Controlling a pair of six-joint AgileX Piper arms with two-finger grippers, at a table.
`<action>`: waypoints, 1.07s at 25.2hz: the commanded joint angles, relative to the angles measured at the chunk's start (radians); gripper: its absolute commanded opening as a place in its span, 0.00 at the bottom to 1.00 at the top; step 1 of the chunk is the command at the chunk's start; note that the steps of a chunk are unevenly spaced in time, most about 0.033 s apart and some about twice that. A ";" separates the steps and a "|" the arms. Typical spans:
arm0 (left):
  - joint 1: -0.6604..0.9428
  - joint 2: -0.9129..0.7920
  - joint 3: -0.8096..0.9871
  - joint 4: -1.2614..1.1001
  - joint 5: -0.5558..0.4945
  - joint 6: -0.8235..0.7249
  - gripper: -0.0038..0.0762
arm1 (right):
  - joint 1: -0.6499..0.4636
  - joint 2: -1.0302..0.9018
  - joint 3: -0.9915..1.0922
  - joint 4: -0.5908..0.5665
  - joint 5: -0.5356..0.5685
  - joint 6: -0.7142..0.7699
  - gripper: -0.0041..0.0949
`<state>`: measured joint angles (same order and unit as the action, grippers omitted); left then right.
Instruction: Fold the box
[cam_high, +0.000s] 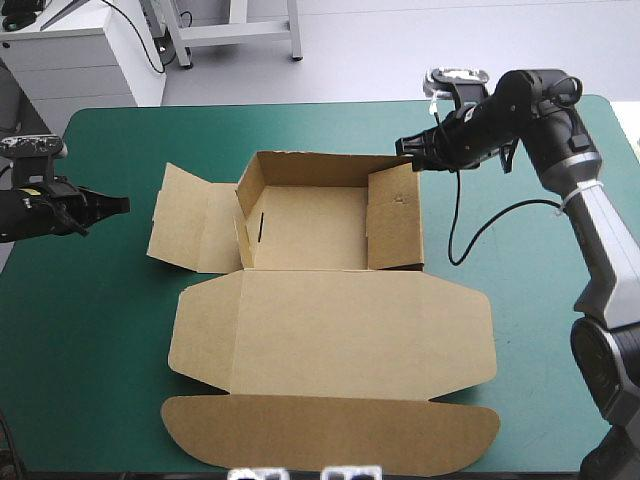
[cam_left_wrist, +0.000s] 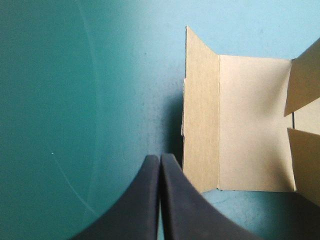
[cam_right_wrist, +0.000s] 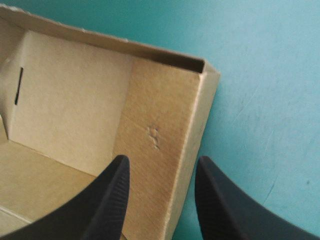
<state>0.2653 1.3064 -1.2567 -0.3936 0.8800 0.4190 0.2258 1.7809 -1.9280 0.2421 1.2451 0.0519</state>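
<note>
Teal-green cover (cam_high: 90, 380) over the whole table top, with the brown box (cam_high: 330, 300) laid open around its middle. Nearest the robot, at the table's near edge: a long rounded flap (cam_high: 330, 432), flat on the cover. Just beyond it, joined along a crease: the wide lid (cam_high: 330, 335), also flat, its two short ends cut at a slant. Farther on, hinged to the lid's far side: the tray (cam_high: 305, 225), open upward, with back wall and side walls raised. In the left wall, a thin dark slot (cam_high: 260, 228). Outside that wall, spread toward the table's left edge: a side flap (cam_high: 185, 230), lying mostly flat, its outer strip set off by a fold. On the tray's other side: the right wall (cam_high: 395, 218), a broad panel folded inward, with a small dent (cam_right_wrist: 153, 136) on its inner face. Out at the table's left edge, apart from the side flap and aimed at it: left gripper (cam_high: 115, 205), black fingers pressed together into one point, nothing between them, bare cover underneath. Farthest off, at the tray's far right corner: right gripper (cam_high: 412, 150), black fingers spread apart, one toward the tray's inside and one toward its outside, the right wall's top edge in the gap ahead of them; contact with the board not to be made out.
</note>
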 joint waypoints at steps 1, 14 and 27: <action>0.001 -0.029 -0.028 -0.028 -0.042 0.002 0.04 | -0.004 -0.047 0.078 0.037 -0.007 -0.029 0.45; 0.001 -0.029 -0.028 -0.035 -0.040 0.007 0.04 | -0.004 0.147 0.150 0.090 -0.106 -0.061 0.44; 0.024 -0.014 -0.028 -0.049 -0.057 -0.061 0.04 | -0.006 0.222 0.086 0.096 -0.178 -0.084 0.03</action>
<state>0.2690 1.3087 -1.2567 -0.3973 0.8988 0.4046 0.2257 2.0586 -1.7835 0.3090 1.1019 -0.0308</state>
